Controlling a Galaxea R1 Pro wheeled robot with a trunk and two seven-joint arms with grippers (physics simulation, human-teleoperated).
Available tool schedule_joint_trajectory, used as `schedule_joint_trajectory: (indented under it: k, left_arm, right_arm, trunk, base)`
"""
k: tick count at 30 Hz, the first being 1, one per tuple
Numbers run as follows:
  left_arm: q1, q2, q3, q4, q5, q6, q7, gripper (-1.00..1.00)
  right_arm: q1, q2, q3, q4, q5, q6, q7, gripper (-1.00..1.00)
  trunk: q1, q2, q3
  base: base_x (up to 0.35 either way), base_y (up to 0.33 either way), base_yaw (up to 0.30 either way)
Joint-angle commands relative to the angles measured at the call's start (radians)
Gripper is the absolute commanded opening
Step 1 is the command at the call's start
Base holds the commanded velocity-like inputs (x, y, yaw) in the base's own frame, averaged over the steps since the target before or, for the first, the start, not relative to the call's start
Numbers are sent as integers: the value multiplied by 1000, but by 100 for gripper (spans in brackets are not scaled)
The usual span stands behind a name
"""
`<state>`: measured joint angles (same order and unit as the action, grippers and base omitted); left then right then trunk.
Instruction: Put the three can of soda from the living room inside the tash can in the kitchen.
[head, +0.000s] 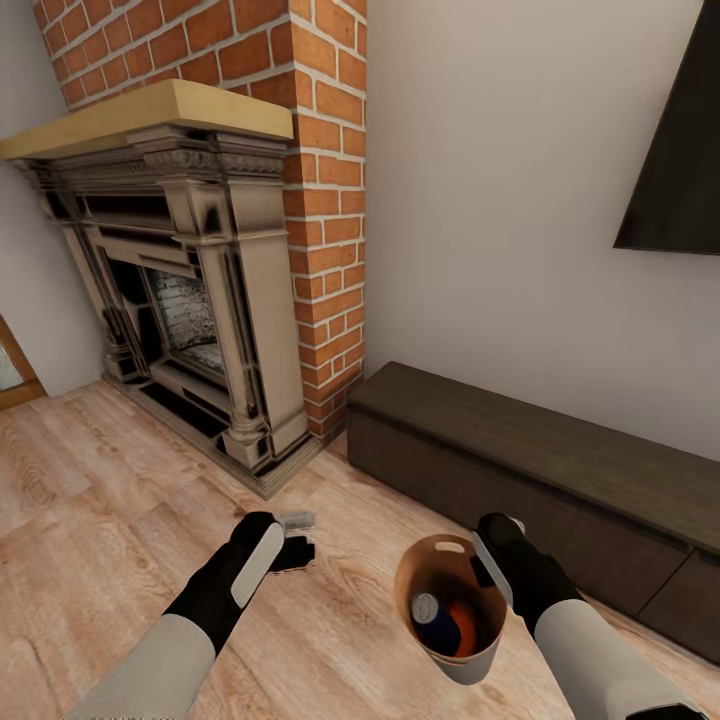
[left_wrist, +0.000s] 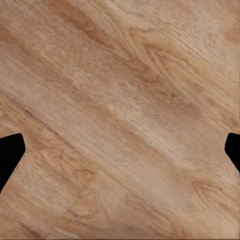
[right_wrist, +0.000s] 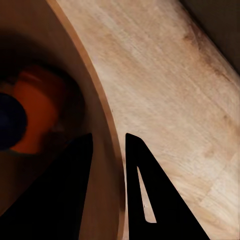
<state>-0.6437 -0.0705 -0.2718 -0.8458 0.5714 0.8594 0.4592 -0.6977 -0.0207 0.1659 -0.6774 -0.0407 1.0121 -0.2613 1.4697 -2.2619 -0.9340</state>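
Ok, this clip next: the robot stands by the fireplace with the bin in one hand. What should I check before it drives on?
1. Right gripper grips the trash can wall, one finger inside and one outside: ok.
2. Blue can inside the bin: ok.
3. Orange can inside: ok.
4. Third can inside: cannot tell, the wall hides part of the bin's floor.
5. Left gripper open and holding nothing, over the wood floor: ok.
6. Bin upright: not ok, it leans slightly.

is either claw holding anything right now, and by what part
The right claw grips the round coppery-brown bin by its rim wall, one finger inside, one outside. The left claw is open over the wood floor, holding nothing.
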Motion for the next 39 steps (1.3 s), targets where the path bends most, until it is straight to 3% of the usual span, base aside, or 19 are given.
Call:
schedule_joint_trajectory:
  k: [1,4,9,30,39]
  left_arm:
    - [-1,0,1,4,0,-19,0,100]
    - [-3,0,5,20,0,-66,0,100]
    - [-3,0,13,27,2,-84,-2,100]
    - [-4,-1,9,28,3,-89,0,100]
    - [-4,-7,8,45,1,-89,8,100]
  right_arm:
    - [0,0,0,-1,-5,-1,4,-100]
    - [1,0,0,-5,-6,-1,48,-100]
    - [1,0,0,-9,-4,-1,117,-100]
    - [1,0,1,-10,0,-8,124,-100]
    - [4,-1,3,-10,5,-95,131,-100]
  trunk:
    - [0,0,0]
    - [0,0,0]
    - [0,0,0]
    - [0,0,-1]
    - [0,0,-1]
  base:
    - [0,0,0]
    - [0,2,0]
    - [0,53,0]
    - [0,29,9]
    - [0,0,0]
